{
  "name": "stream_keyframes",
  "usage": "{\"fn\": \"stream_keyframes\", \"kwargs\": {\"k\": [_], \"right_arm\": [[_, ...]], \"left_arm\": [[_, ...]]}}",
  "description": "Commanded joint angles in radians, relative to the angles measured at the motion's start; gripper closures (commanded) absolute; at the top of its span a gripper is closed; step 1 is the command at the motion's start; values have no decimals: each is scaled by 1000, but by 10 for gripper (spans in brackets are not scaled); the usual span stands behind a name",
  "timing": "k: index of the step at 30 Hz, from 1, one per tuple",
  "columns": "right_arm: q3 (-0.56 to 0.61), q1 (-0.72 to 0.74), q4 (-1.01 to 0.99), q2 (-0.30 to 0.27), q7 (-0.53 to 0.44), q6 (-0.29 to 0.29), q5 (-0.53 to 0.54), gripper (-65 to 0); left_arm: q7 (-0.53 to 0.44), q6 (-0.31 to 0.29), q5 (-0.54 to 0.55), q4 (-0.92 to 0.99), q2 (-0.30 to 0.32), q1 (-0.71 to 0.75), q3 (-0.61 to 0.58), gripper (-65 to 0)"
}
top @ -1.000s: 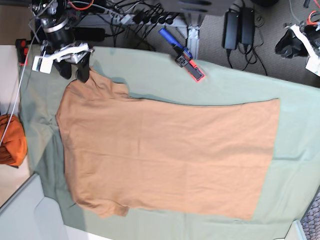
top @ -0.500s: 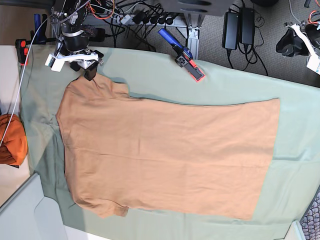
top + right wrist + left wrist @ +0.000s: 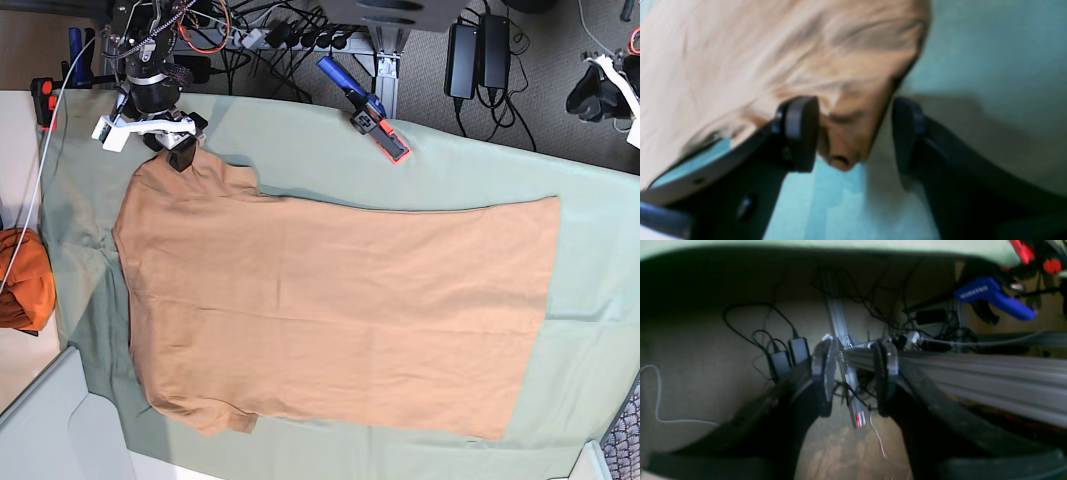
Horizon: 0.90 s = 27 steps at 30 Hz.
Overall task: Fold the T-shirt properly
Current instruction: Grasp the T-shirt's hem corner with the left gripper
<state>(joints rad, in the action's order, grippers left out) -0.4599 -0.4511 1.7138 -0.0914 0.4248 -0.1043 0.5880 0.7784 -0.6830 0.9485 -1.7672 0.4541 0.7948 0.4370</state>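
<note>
- On the base view, T-shirt (image 3: 340,310) lies flat, unfolded, on green sheet (image 3: 600,260); folding all left.
- Right wrist: right gripper (image 3: 853,133) jaws wide, above sleeve corner (image 3: 846,146) at 10 o'clock.
- Left wrist: left gripper (image 3: 853,373) parted, empty, off-table at 2 o'clock.

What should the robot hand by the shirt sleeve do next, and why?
Probably go lower to the sleeve, then close. The right gripper is open, with the sleeve tip of the T-shirt lying below its fingers on the green sheet, so pinching it would likely let it lift the sleeve for folding.
</note>
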Motion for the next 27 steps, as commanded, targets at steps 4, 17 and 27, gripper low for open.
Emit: {"fn": "stream_keyframes", "kwargs": {"k": [4,17,27], "right_arm": [[60,8,9,-5,5,-11,6,-352],[90,8,9,-5,2,-11,-50,-351],[90,7,9,-5,2,-11,-50,-351]], "left_arm": [[-11,-15,39,-14,19,3,64,-229],[-15,-15,38,-11,44,-139,66,-369],[-18,-13,18,199,84,-361,-65,-369]]}}
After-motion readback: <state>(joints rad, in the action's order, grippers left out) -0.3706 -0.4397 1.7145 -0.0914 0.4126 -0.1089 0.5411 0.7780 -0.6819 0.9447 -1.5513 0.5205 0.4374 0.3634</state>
